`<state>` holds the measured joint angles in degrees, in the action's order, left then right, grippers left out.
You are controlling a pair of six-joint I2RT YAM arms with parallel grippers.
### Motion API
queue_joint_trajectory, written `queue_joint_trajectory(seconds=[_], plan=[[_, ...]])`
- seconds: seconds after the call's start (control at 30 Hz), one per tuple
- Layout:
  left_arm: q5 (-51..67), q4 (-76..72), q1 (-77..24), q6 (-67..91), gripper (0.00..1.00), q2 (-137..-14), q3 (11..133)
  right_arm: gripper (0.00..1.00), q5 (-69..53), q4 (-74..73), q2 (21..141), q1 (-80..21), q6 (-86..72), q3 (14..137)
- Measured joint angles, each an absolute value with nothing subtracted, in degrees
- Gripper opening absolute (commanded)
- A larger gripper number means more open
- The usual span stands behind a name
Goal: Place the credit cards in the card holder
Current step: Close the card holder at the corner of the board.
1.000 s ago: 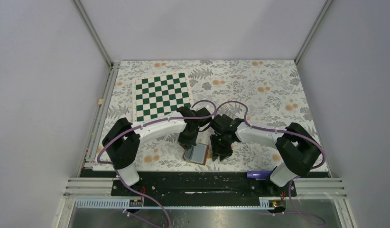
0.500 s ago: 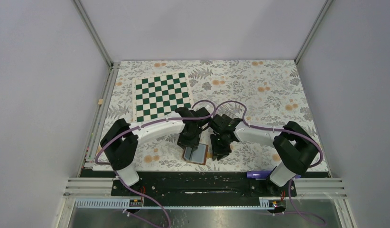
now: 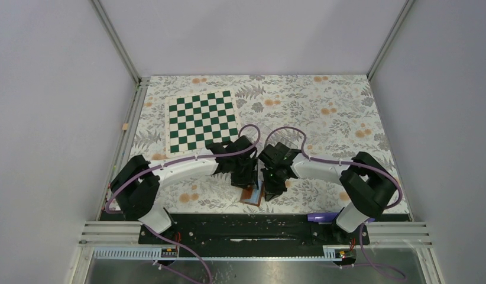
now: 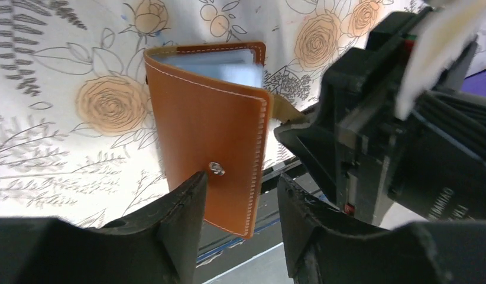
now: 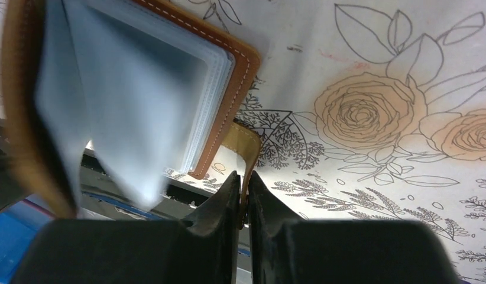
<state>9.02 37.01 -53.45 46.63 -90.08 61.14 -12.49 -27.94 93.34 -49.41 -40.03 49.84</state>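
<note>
Shift: left gripper [image 4: 240,182] has moved right over card holder [image 4: 205,118], fingers apart, cover edge between them, unclamped. Holder was flat, now cover tipped up w/ sleeves [image 5: 128,89] fanning. Right gripper [image 5: 243,177] is pinched on strap tab [image 5: 243,142]. Credit cards not visible; prob. none loaded yet.

White lettering on black motor housing [image 4: 406,171] right of holder [image 4: 211,124], upside down, reads roughly "DAMIAO". Smaller line just beneath, too blurred to read. Nothing else legible in any view.
</note>
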Motion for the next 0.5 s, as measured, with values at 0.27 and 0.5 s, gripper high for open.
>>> queue_joint_trajectory(seconds=[0.27, 0.5], plan=[[16.62, 22.24, -51.29, 52.56, 0.48, -89.76, 51.33, 0.17, -13.10, -25.19, 88.05, -47.94, -42.13, 45.12], [22.28, 10.68, -50.48, 55.99, 0.48, -91.37, 46.59, 0.44, -14.31, -23.24, 84.25, -46.52, -43.16, 42.37]])
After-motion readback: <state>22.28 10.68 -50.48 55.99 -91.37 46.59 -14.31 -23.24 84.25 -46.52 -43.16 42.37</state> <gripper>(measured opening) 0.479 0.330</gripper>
